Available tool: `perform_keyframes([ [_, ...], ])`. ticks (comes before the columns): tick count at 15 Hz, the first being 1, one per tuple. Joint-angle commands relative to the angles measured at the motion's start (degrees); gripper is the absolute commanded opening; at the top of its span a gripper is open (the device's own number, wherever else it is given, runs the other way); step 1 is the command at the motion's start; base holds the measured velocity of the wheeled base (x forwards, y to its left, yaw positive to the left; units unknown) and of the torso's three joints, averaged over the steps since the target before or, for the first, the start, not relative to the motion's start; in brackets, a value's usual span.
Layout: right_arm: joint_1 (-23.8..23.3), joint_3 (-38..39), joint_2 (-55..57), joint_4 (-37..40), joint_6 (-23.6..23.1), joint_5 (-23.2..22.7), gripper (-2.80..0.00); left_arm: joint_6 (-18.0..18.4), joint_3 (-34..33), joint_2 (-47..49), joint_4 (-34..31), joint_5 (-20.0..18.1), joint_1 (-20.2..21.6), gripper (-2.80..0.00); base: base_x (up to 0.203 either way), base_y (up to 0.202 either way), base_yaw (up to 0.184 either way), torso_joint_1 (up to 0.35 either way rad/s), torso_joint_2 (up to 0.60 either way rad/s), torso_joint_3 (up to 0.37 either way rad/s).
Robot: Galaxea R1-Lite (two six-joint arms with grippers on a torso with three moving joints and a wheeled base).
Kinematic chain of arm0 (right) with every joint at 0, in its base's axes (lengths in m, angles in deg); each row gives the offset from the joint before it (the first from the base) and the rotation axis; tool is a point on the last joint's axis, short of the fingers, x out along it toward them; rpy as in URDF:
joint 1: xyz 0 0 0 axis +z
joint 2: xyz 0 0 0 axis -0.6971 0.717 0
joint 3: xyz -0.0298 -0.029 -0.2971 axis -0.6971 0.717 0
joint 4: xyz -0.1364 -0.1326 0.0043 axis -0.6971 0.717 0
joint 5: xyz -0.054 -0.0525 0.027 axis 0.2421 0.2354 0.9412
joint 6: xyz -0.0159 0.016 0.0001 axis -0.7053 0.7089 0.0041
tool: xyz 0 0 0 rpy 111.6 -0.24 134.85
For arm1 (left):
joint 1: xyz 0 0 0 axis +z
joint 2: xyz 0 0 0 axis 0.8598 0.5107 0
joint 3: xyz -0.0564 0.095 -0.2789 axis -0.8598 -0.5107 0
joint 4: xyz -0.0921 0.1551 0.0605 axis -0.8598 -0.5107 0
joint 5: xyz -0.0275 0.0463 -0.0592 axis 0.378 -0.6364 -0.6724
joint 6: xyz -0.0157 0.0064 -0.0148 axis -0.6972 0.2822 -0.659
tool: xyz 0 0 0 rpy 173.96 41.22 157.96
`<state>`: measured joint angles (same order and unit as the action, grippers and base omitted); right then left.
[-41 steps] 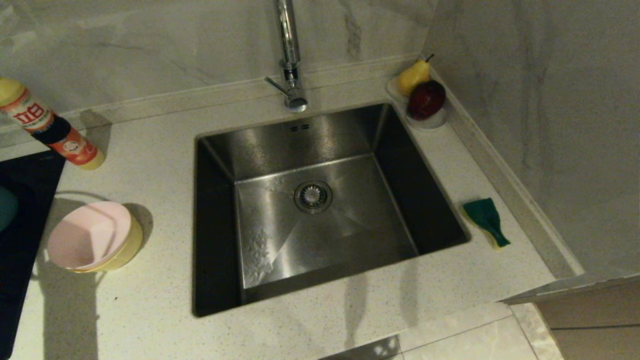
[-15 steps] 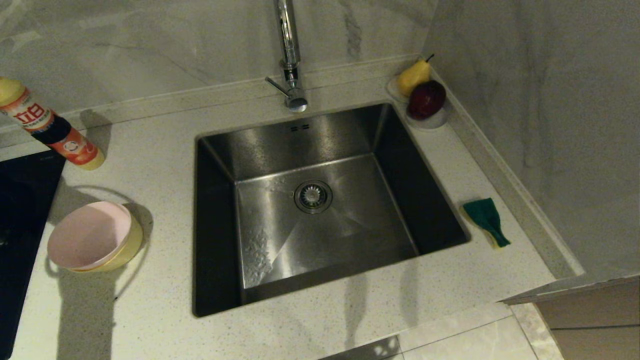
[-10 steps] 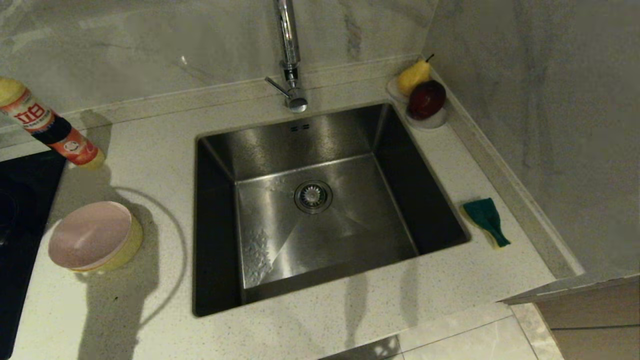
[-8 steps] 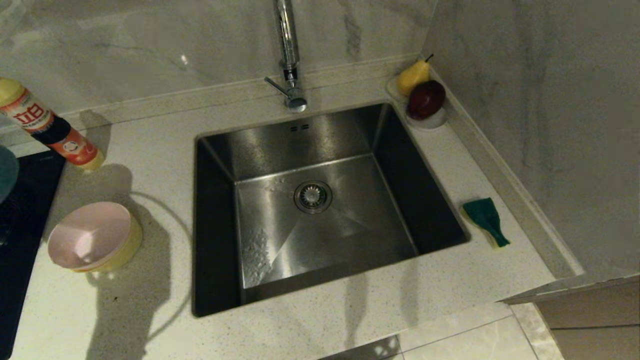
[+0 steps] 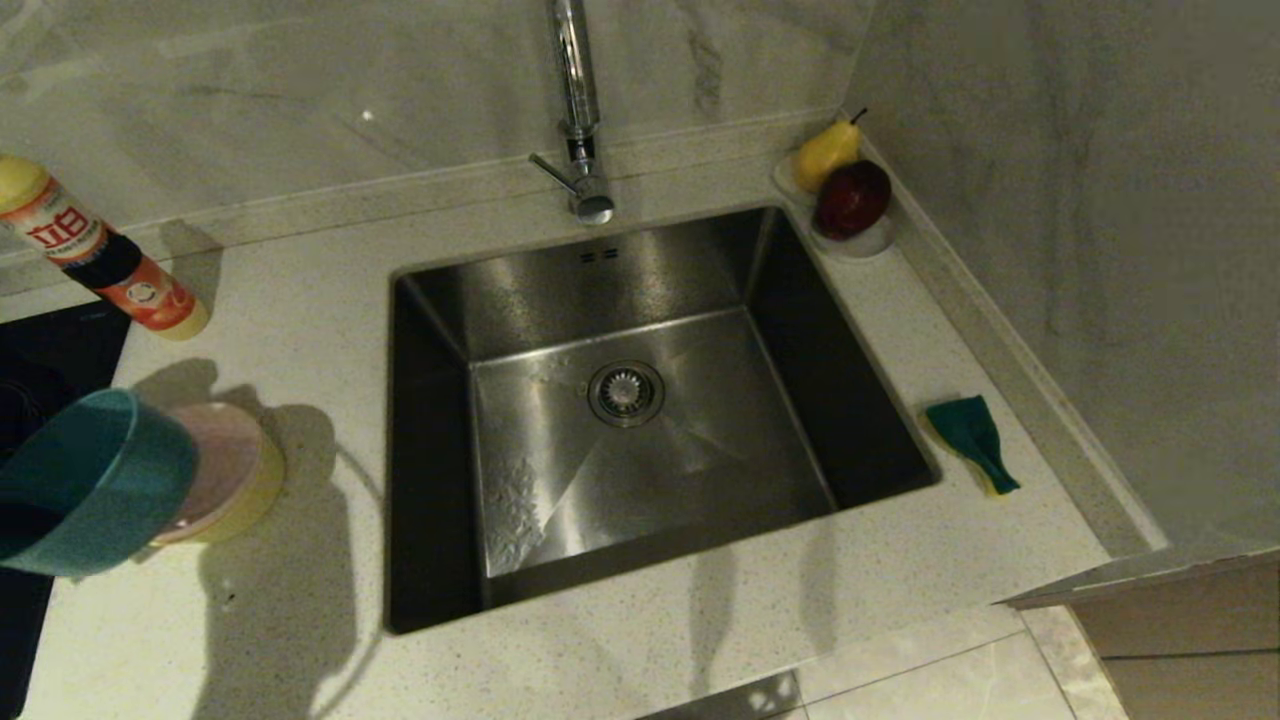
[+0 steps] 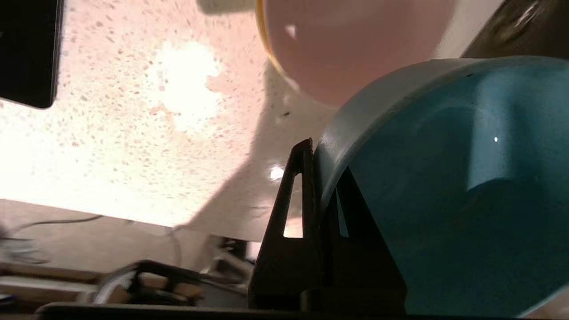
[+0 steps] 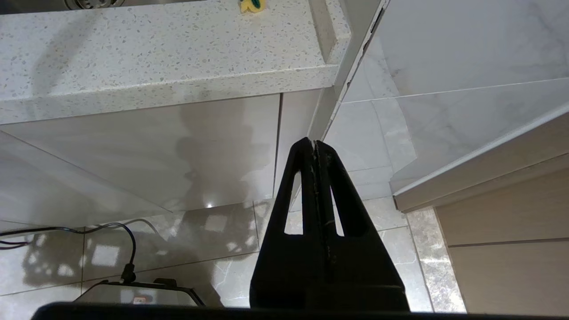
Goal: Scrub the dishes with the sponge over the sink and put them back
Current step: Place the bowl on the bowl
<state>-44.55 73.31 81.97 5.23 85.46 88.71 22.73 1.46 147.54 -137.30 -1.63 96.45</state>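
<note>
R gripper point(image 7: 315, 144) fingers point(image 7: 302, 178) pressed together, hanging below bench point(image 7: 155, 53) edge, w/ tiled floor point(image 7: 186, 240) beneath. Sponge point(image 7: 252, 5) on bench top; black cable point(image 7: 129, 249) on floor.

I see a speckled countertop point(image 5: 300, 300) carrying nested pink-in-yellow bowls point(image 5: 235, 475), detergent bottle point(image 5: 100, 262), sponge point(image 5: 975, 440) (far right), fruit dish point(image 5: 860, 243).
</note>
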Motion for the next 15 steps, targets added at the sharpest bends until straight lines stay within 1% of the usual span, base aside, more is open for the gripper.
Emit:
perform_keyframes([
  [1,0.0,0.0,0.1,0.0,0.0,0.0,-2.80,0.9,-2.0,0.7,0.2,1.3,-0.7,-2.80,0.000,0.000,0.000,0.000,0.00,0.000],
  [3,0.0,0.0,0.1,0.0,0.0,0.1,-2.80,1.1,-2.1,1.9,1.3,2.9,-0.7,-2.80,0.000,0.000,0.000,0.000,0.00,0.000],
  [5,0.0,0.0,0.1,0.0,0.0,0.1,-2.80,1.1,-2.2,4.1,3.9,3.4,-0.7,-2.80,0.000,0.000,0.000,0.000,0.00,0.000],
  [7,0.0,0.0,0.1,0.0,0.0,0.1,-2.80,1.2,-2.3,5.7,6.4,6.0,-0.7,-2.80,0.000,0.000,0.000,0.000,0.00,0.000],
  [8,0.0,0.0,0.1,0.0,0.0,0.0,-2.80,1.2,-2.3,6.7,7.7,6.6,-0.7,-2.80,0.000,0.000,0.000,0.000,0.00,0.000],
  [11,0.0,0.0,0.1,0.0,0.0,0.0,-2.80,1.7,-3.6,7.9,11.7,6.6,-0.9,-2.80,0.000,0.000,0.000,0.000,0.00,0.000],
  [15,0.0,0.0,0.1,-0.1,0.0,0.0,-2.80,1.6,-4.3,9.0,14.3,6.5,-1.4,-2.80,0.000,0.000,0.000,0.000,0.00,0.000],
])
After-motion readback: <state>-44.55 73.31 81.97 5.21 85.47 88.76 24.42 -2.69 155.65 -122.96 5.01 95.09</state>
